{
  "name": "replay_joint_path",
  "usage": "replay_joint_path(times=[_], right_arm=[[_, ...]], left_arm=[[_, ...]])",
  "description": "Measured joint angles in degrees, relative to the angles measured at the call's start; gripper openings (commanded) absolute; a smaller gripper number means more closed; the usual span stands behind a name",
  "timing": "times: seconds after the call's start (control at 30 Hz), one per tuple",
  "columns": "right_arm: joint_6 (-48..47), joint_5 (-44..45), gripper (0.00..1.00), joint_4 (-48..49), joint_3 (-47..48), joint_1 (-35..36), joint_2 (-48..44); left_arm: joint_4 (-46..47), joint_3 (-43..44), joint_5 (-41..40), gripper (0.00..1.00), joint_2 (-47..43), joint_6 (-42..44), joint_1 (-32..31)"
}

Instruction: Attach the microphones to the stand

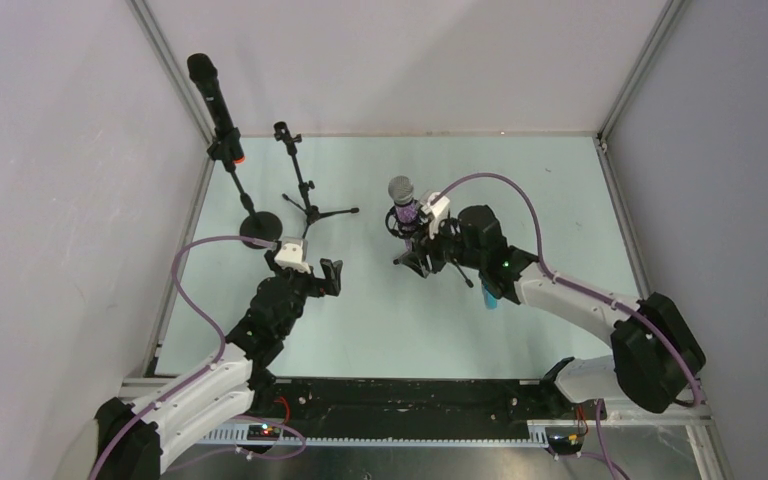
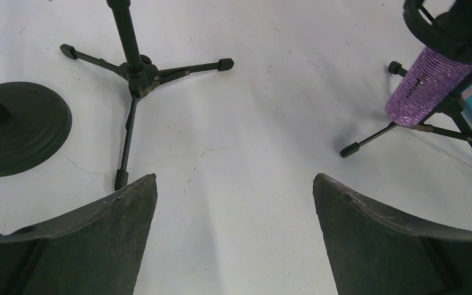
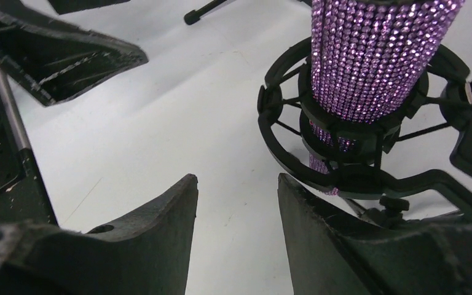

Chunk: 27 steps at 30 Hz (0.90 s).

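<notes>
Left gripper (image 2: 235, 178) jaws hanging wide, right gripper (image 3: 236, 184) jaws narrower, both empty; right is crowding purple microphone (image 3: 369, 55), risking tipping its stand (image 3: 369, 178).

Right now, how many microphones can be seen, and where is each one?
3. The black microphone is on the round-base stand at the far left; the purple microphone stands in the shock mount; the turquoise microphone lies on the table, mostly hidden under the right arm.
</notes>
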Motion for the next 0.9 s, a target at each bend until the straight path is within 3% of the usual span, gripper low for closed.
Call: replay_joint_path(times=[0.27, 0.6, 0.7, 0.9], right_arm=[[1.4, 4.68, 0.68, -0.33, 6.19, -0.02, 6.49], [3.54, 10.01, 0.8, -0.35, 7.76, 0.0, 7.37], [4.46, 10.93, 0.97, -0.39, 7.76, 0.02, 7.37], [6.67, 9.35, 1.0, -2.47, 7.76, 0.04, 6.86]], left_arm=[[0.0, 0.0, 0.0, 1.0, -0.09, -0.02, 0.0], [0.0, 0.0, 0.0, 1.0, -0.09, -0.02, 0.0], [0.0, 0.0, 0.0, 1.0, -0.09, 0.0, 0.0], [0.0, 0.0, 0.0, 1.0, -0.09, -0.02, 0.04]])
